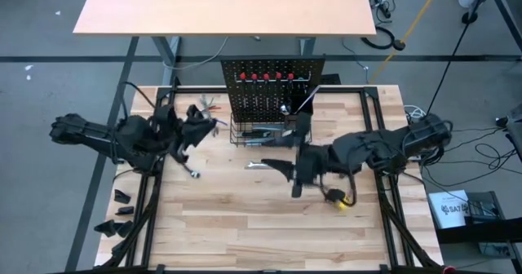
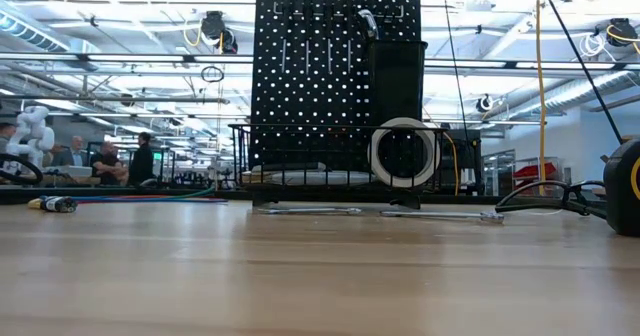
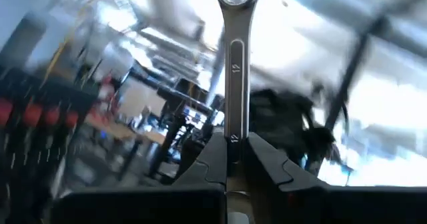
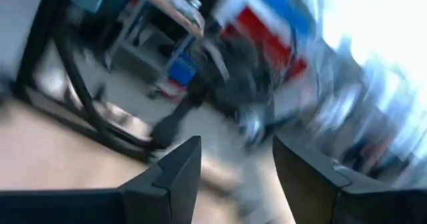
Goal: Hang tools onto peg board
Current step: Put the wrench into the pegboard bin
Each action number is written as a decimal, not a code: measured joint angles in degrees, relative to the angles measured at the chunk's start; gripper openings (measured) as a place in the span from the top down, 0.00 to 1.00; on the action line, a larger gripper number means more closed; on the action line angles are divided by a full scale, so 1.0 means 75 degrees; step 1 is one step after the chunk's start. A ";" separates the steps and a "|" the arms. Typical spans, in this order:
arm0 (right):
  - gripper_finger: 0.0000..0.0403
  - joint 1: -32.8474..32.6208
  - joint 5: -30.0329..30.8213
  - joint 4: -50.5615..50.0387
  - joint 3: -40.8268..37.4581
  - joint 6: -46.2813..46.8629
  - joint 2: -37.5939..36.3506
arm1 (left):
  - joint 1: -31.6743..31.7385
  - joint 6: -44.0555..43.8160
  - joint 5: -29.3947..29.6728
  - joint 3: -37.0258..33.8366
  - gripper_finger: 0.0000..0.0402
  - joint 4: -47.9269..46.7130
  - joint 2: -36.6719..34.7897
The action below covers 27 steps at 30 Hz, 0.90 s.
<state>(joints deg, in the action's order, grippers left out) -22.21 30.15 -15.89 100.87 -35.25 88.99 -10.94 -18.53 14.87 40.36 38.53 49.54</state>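
- Left tool (image 3: 230, 167) clamped tight on a silver combination wrench (image 3: 233, 71); in the left wrist view its ring end sticks straight out past the two dark fingers.
- High view: that left tool (image 1: 198, 127) sits left of centre, just left of the board.
- Right tool (image 4: 230, 164) stands half open with nothing between its fingers.
- High view: the right tool (image 1: 295, 174) is over the middle of the pale wooden surface (image 1: 245, 233), in front of the basket.
- The upright black perforated peg board (image 2: 335, 76) fills the upper centre of the low view, red-handled screwdrivers (image 1: 265, 77) along its top.
- Black wire basket (image 2: 300, 161) at its base, white tape roll (image 2: 403, 153) at its right end.
- Two silver wrenches (image 2: 310, 210) lie flat on the surface before it.
- Yellow-black tape measure (image 1: 338, 199) lies right of centre in the high view.
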 joint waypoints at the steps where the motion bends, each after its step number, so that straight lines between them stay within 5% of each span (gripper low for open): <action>1: 0.55 -0.0042 -0.0030 0.0209 -0.0001 -0.1483 0.0029 | 0.0000 -0.0616 0.0252 0.0000 0.94 0.0135 0.0095; 5: 0.55 -0.0028 0.0311 0.0691 -0.0001 -0.6412 0.0208 | 0.0000 -0.2907 0.0508 -0.0003 0.94 0.0254 0.0381; 9: 0.55 0.0266 0.0394 0.0722 -0.0001 -0.9282 0.0411 | -0.0062 -0.4482 0.0456 -0.0003 0.94 0.0177 0.0696; 16: 0.55 0.0758 0.0365 0.0727 -0.0007 -1.0153 0.0618 | -0.0347 -0.5268 0.0392 0.0063 0.94 0.0174 0.1178; 27: 0.55 0.1068 -0.0043 0.1626 -0.0007 -1.0650 0.0953 | -0.0510 -0.4683 0.0150 0.1060 0.94 0.0156 0.1899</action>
<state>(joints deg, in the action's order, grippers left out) -14.20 29.82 -3.70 100.82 -115.13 96.14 -14.76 -53.65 15.99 48.31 39.71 63.78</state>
